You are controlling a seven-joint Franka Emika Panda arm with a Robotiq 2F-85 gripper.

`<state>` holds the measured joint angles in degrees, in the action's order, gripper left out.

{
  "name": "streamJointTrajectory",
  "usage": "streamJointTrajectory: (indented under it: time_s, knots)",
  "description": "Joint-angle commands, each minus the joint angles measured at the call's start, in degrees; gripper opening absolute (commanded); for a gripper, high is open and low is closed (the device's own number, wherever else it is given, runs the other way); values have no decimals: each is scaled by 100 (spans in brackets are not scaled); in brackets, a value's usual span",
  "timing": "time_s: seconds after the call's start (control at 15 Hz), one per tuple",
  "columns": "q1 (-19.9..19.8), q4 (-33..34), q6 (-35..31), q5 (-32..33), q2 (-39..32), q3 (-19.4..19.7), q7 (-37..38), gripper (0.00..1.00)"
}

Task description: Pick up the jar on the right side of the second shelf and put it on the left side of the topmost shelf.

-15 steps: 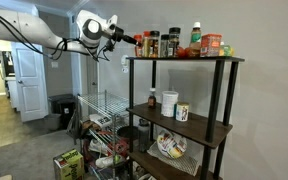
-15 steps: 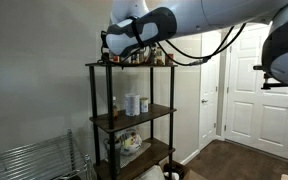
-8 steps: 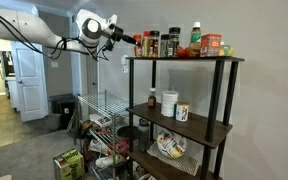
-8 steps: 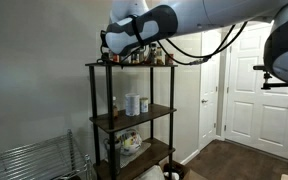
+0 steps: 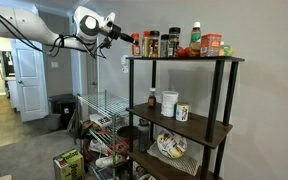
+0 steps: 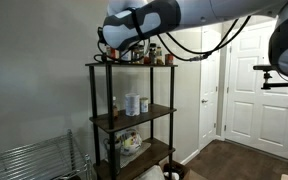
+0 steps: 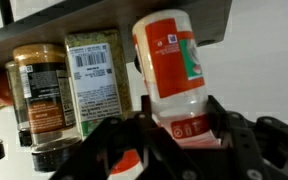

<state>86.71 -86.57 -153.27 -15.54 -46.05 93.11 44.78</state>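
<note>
Placing step: jar [image 7: 169,60] is up at the left end of the top shelf [image 5: 189,59] and not yet let go.
Tool: gripper [image 7: 179,128] is clamped on the jar's red-cap end, with a finger on either side of it.
Jar position: in an exterior view the jar [image 5: 136,44] is at the shelf's left corner, at the head of the spice row.
View note: the wrist view reads inverted, with the board running across the top and the jars hanging from it.
Done: the jar is off the second shelf [image 5: 209,127], raised, and brought to the target end.
Left: seat the base, open the jaws, back out.
Contact: cannot tell. The jar's base meets the board edge in the wrist view, but no contact line is clear.
Edge: the board's left end and the black corner post are close by. Judged risk is a base set partly over the lip, so it wants to go a little further inboard before release.
Neighbour: barcode jar [image 7: 96,70] stands just beside the held jar with only a thin gap. A sideways nudge could tip it.
Open room: free air on the side the arm enters from, and the wire rack [image 5: 99,115] is well below. A straight retreat that way looks unobstructed.
</note>
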Motion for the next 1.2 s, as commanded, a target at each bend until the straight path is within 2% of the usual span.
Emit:
streamJointTrajectory:
  time_s: [0.0,0.07,0.13,0.2,0.4,0.73,0.93,1.13]
  knots:
    - [39,55,180,325,258,-68,176,30]
    - [34,51,189,340,267,-76,181,30]
    - [33,52,235,350,278,-80,199,80]
    - [32,46,242,357,287,-88,201,81]
    - [30,31,254,382,301,-96,208,99]
    - [195,-147,169,445,314,-58,193,100]
    - [530,-441,33,543,322,124,126,100]
    - [1006,-793,-25,638,307,463,44,100]
